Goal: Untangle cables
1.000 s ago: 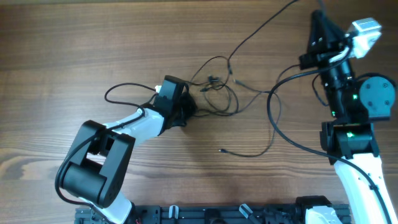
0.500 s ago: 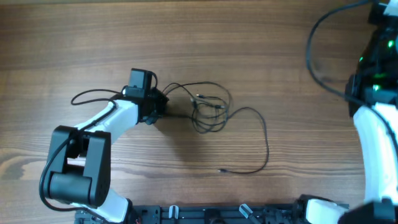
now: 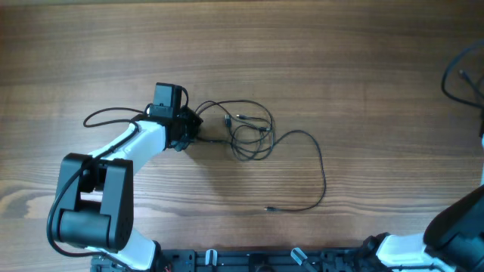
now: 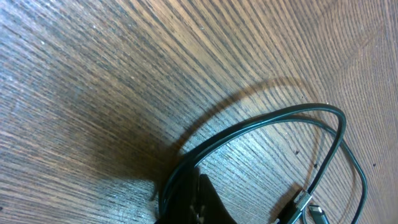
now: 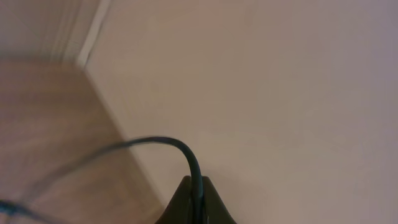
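- The right gripper [image 5: 195, 202] has left the overhead frame. A second ago it stood at the upper right with a strand running up to it from the knot.
- Only part of the right arm [image 3: 454, 227] shows now, at the lower right edge.
- In the right wrist view that gripper is clenched on a single cable [image 5: 168, 144], lifted clear and facing a pale wall.
- The left gripper [image 3: 189, 130] has pulled back towards the left of the frame. It is clenched on one end of the cables [image 3: 248, 132].
- The cables lie on the tabletop [image 3: 302, 45] at centre, just right of the left gripper.
- My reading: one cable has come free of the bunch, so the task is partly done.
- The rest is looser but not sorted: several loops overlap at centre. One long tail curves down to a plug [image 3: 268, 206] at lower centre.
- The left wrist view shows two strands arcing out from the fingertips.
- No brand, label or writing can be read in any view.
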Motion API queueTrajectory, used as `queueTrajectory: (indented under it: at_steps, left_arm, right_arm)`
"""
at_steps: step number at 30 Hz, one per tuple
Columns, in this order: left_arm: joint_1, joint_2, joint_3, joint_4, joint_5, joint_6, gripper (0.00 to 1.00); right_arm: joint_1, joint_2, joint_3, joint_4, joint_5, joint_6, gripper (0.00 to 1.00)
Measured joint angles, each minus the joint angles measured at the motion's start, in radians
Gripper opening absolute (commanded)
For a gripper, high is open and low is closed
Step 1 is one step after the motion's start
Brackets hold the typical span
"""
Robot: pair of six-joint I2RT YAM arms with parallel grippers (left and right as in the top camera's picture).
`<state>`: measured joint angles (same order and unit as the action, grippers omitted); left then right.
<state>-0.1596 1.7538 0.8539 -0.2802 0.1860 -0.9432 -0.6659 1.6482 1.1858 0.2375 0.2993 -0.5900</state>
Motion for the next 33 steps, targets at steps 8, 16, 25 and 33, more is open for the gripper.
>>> queueTrajectory:
  at_steps: [8,16,25,33]
  left_arm:
    - [-0.001,0.0,0.001,0.002,-0.003,0.002,0.09]
    - [-0.001,0.0,0.003,0.006,-0.002,0.002,0.22]
    - [-0.001,-0.005,0.007,0.011,-0.01,0.006,0.27]
    - [-0.001,-0.008,0.01,0.015,-0.014,0.006,0.22]
  right_arm:
    - [-0.048,0.273,0.004,-0.097,-0.053,0.396,0.04]
    - [-0.069,0.293,0.01,0.0,-0.064,0.605,1.0]
    - [-0.035,0.141,0.028,-0.25,-0.011,0.842,1.0]
    - [-0.023,-0.13,0.054,-0.784,0.184,1.152,0.84]
